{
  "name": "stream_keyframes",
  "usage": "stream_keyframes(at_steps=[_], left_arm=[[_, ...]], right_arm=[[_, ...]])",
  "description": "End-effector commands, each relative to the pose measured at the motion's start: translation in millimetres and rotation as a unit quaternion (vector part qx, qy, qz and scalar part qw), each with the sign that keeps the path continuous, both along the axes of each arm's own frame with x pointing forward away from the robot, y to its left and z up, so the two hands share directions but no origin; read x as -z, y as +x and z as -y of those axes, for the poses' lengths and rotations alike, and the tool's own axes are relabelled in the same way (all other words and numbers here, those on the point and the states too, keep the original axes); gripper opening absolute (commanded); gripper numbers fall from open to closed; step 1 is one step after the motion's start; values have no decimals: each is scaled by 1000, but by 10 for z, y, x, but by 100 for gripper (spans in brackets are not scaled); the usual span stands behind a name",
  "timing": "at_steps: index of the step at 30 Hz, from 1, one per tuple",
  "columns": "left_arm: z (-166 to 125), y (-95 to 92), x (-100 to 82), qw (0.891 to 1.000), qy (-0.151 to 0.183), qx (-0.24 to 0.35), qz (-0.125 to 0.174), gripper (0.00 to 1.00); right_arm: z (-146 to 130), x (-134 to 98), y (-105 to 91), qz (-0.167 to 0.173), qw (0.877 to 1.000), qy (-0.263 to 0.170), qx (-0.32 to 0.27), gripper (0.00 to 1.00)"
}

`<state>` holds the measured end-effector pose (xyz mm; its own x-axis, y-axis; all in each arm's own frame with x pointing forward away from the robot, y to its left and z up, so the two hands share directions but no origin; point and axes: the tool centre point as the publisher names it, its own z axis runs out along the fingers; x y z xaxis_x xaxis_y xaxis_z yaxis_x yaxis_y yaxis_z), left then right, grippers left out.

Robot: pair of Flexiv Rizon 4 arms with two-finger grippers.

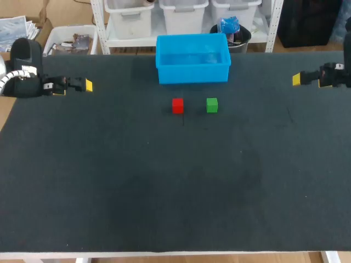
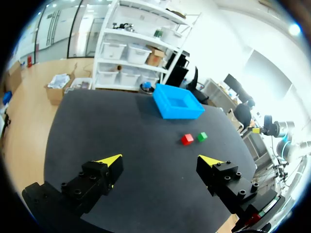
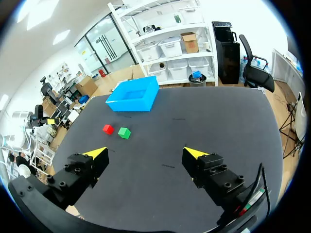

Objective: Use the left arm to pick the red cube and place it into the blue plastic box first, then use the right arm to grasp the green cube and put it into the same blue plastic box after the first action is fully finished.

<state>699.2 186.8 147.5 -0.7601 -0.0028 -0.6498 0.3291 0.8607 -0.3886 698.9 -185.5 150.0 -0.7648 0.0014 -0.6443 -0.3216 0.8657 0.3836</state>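
I'm watching table (image 1: 164, 192) lying under both arms. Box (image 1: 193, 74) sitting well ahead of left gripper (image 2: 161, 161), beyond cubes. Left gripper hanging wide open, gripping nothing. Right gripper (image 3: 146, 153) also gaping wide, nothing between fingers. Red cube (image 1: 177, 105) resting well ahead of left gripper; green cube (image 1: 212, 104) sitting near it, on right gripper's side.

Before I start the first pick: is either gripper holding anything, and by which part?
Nothing is held. The left gripper and right gripper are both open and empty; the red cube and green cube sit on the table.
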Motion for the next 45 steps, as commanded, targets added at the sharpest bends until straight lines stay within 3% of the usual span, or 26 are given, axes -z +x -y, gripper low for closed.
stream_keyframes(at_steps=[1,34,40,45], left_arm=[[12,2,-14,1000,3,-2,-3,100],[12,2,-14,1000,3,-2,-3,100],[346,176,-19,999,24,23,-27,100],[641,341,3,996,59,33,-66,100]], right_arm=[[-4,2,7,0,1000,-1,0,100],[-4,2,7,0,1000,-1,0,100],[-4,2,7,0,1000,-1,0,100],[-4,2,7,0,1000,-1,0,100]])
